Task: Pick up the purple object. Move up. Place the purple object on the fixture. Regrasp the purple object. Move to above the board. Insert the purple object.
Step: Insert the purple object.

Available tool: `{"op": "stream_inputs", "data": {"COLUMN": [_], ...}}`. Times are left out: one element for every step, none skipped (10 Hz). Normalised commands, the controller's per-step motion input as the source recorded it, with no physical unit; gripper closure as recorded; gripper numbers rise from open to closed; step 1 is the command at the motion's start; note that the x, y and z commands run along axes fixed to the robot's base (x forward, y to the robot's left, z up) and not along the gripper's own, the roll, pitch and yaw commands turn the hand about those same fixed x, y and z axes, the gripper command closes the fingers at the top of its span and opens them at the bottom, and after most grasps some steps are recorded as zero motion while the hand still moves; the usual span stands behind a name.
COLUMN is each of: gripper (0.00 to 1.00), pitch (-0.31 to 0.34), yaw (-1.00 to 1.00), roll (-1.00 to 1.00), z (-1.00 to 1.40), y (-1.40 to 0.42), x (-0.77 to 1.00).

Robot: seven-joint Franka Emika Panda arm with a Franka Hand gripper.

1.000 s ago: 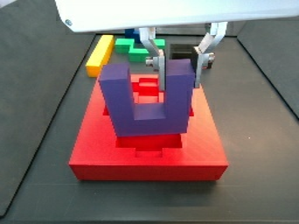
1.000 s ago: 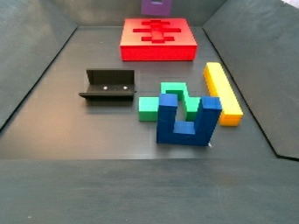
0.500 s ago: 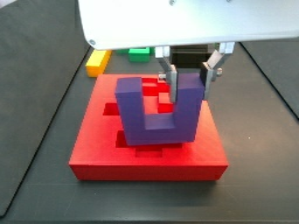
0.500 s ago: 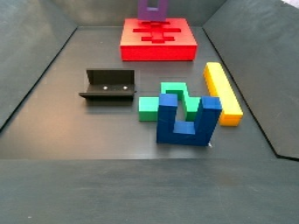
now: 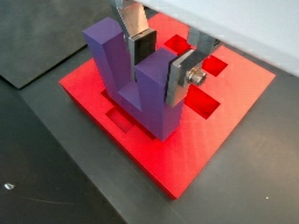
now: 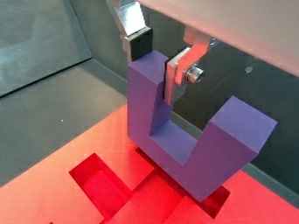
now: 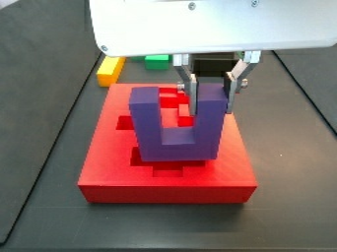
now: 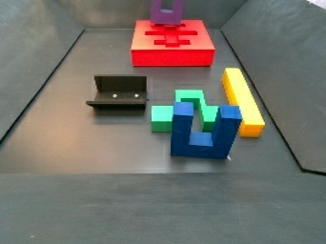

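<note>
The purple object (image 7: 175, 128) is a U-shaped block standing prongs up on the red board (image 7: 165, 182). It also shows in both wrist views (image 5: 131, 83) (image 6: 193, 136) and at the far end of a side view (image 8: 166, 11). Its base is low at a cutout in the board (image 5: 193, 153) (image 6: 70, 171) (image 8: 173, 46); how deep it sits I cannot tell. My gripper (image 7: 214, 84) (image 5: 162, 61) (image 6: 160, 57) is shut on one prong from above. The fixture (image 8: 117, 93) stands apart on the floor, with nothing on it.
On the dark floor in a side view lie a green block (image 8: 178, 107), a slimmer blue two-pronged piece (image 8: 204, 132) and a yellow bar (image 8: 242, 100). The yellow bar (image 7: 110, 67) and green block (image 7: 157, 59) also show behind the board.
My gripper has come down with the purple object toward the board. Most of that drop came in the first half second; since then it has barely moved.
</note>
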Motion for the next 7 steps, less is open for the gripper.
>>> {"op": "stream_inputs", "data": {"gripper": [1.0, 1.0, 1.0, 1.0, 1.0, 1.0, 1.0], "pitch": [0.0, 0.0, 0.0, 0.0, 0.0, 0.0, 0.0], "yaw": [-0.04, 0.0, 0.0, 0.0, -0.04, -0.04, 0.0], "roll": [0.05, 0.02, 0.04, 0.1, 0.1, 0.08, 0.06], "z": [-0.02, -0.05, -0.12, -0.21, -0.14, -0.03, 0.0], "y": [-0.03, -0.05, -0.09, -0.06, 0.0, -0.01, -0.04], "x": [0.0, 0.0, 0.0, -0.11, -0.27, -0.14, 0.0]}}
